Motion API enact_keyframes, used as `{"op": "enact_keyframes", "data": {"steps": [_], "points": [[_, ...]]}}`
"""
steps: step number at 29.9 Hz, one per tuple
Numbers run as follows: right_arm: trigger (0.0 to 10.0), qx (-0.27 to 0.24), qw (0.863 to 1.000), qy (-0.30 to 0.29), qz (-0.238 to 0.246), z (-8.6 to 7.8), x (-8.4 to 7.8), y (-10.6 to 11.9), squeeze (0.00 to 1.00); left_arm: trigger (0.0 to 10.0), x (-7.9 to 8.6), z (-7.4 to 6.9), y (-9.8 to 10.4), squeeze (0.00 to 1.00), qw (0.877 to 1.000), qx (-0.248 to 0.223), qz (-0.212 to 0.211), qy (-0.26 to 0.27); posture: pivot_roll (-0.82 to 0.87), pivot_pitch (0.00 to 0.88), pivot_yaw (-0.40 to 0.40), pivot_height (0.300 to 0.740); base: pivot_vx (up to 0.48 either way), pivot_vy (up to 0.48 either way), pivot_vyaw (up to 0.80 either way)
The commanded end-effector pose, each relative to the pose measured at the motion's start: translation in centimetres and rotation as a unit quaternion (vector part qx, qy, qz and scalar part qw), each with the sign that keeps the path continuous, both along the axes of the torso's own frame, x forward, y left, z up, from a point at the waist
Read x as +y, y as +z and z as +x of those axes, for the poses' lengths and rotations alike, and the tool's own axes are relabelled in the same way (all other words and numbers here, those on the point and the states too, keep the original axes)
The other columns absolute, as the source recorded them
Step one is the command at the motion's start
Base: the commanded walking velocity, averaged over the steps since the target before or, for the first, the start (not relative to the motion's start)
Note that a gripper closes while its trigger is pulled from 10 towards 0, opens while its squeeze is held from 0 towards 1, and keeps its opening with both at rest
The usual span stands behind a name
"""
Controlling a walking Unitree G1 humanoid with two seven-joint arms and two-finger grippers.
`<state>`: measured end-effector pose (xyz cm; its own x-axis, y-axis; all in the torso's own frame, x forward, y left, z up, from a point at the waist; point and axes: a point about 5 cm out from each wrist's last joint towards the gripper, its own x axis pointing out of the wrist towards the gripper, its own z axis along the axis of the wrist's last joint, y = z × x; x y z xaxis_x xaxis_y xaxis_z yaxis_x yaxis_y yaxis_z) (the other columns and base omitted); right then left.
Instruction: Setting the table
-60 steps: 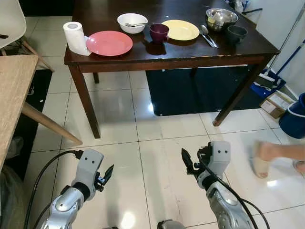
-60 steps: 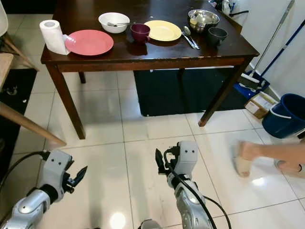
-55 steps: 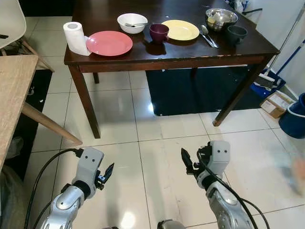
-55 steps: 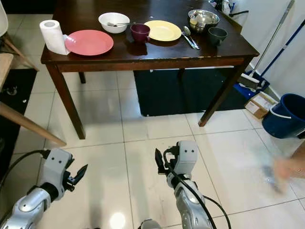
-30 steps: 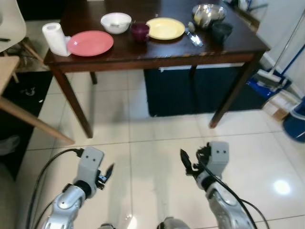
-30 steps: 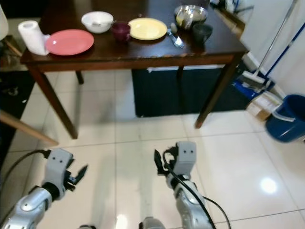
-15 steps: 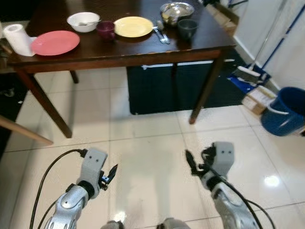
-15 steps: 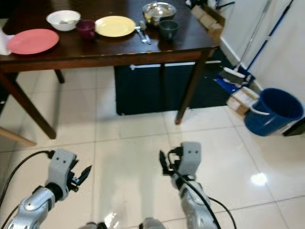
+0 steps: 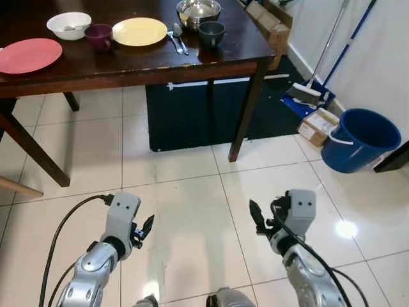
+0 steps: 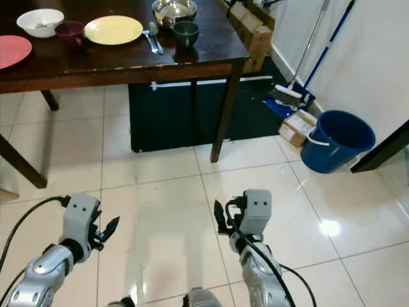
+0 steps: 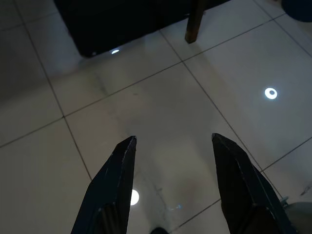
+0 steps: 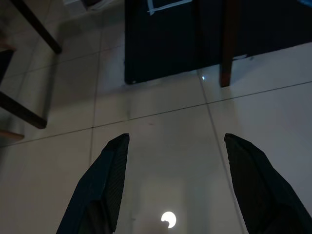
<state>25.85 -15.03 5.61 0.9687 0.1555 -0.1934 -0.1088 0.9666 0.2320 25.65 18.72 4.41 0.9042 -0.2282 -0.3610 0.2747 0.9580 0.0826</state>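
A dark wooden table (image 9: 192, 64) stands ahead to the left. On it lie a pink plate (image 9: 27, 55), a white bowl (image 9: 68, 25), a maroon cup (image 9: 98, 35), a yellow plate (image 9: 138, 31), a spoon (image 9: 178, 39), a dark cup (image 9: 211, 32) and a steel bowl (image 9: 198, 10). My left gripper (image 9: 146, 228) and right gripper (image 9: 254, 216) hang low over the floor, well short of the table. Both are open and hold nothing, with the black fingers (image 11: 113, 185) spread over tiles in the left wrist view and the fingers (image 12: 100, 185) likewise in the right wrist view.
A blue bucket (image 9: 358, 138) stands at the right by the wall, with a cardboard box (image 9: 316, 126) and a mop (image 9: 305, 94) near it. A dark rug (image 9: 192, 115) lies under the table. Glossy white floor tiles (image 9: 192, 211) stretch between me and the table.
The camera has turned right: the table has slid to the left of the picture and the bucket and wall have moved further into view. A person's foot seen earlier is gone. Both grippers stay open.
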Motion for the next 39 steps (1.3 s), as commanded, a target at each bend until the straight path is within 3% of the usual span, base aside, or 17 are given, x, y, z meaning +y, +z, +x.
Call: {"op": "enact_keyframes", "data": {"steps": [1, 6, 11, 12, 15, 20, 25, 29, 34, 39], "points": [[10.0, 0.011, 1.000, 0.001, -0.002, -0.4, 0.1, -0.4, 0.00, 10.0, 0.5, -0.5, -0.8, 0.00, 1.000, 0.019, 0.004, 0.003, -0.17, 0.101, 0.019, 0.740, 0.000, 0.000, 0.00], [10.0, -0.009, 0.999, 0.006, -0.033, -0.4, -0.1, 0.1, 0.00, 10.0, -0.1, -0.5, 0.2, 0.00, 0.999, -0.013, 0.008, -0.029, -0.17, 0.103, 0.016, 0.740, 0.000, 0.000, 0.00], [10.0, -0.047, 0.998, -0.001, -0.050, 0.0, -0.7, 2.0, 0.00, 10.0, -0.9, 0.1, 2.3, 0.00, 0.997, -0.065, 0.028, -0.043, -0.17, 0.103, 0.018, 0.740, 0.000, 0.000, 0.00], [10.0, -0.075, 0.996, -0.015, -0.036, 0.7, -1.6, 3.9, 0.00, 10.0, -1.4, 0.8, 4.1, 0.00, 0.996, -0.085, 0.005, -0.019, -0.17, 0.107, 0.027, 0.740, 0.000, 0.000, 0.00], [10.0, -0.121, 0.992, -0.009, -0.023, 1.5, -2.1, 6.6, 0.00, 10.0, -1.7, 1.4, 5.4, 0.00, 0.995, -0.103, -0.006, -0.004, -0.18, 0.107, 0.033, 0.740, 0.000, 0.000, 0.00], [10.0, -0.151, 0.988, -0.020, -0.028, 2.0, -2.4, 8.3, 0.00, 10.0, -2.6, 1.8, 6.4, 0.00, 0.991, -0.128, -0.015, -0.027, -0.18, 0.104, 0.031, 0.740, 0.000, 0.000, 0.00], [10.0, -0.127, 0.991, -0.041, -0.016, 1.6, -3.5, 7.4, 0.00, 10.0, -4.7, 1.7, 7.4, 0.00, 0.985, -0.155, -0.027, -0.071, -0.18, 0.100, 0.028, 0.740, 0.000, 0.000, 0.00], [10.0, -0.120, 0.992, -0.040, -0.017, 1.4, -3.7, 7.2, 0.00, 10.0, -5.2, 1.9, 7.4, 0.00, 0.986, -0.154, -0.028, -0.062, -0.19, 0.097, 0.038, 0.740, 0.000, 0.000, 0.00], [10.0, -0.111, 0.993, -0.031, -0.017, 1.2, -3.3, 6.8, 0.00, 10.0, -5.6, 2.2, 7.4, 0.18, 0.984, -0.160, -0.020, -0.070, -0.19, 0.090, 0.039, 0.740, 0.188, 0.000, 0.00], [10.0, -0.106, 0.994, -0.023, -0.017, 1.2, -3.0, 6.5, 0.00, 10.0, -5.7, 2.1, 7.3, 0.22, 0.984, -0.163, -0.016, -0.074, -0.19, 0.084, 0.040, 0.740, 0.411, 0.000, 0.00]]}}
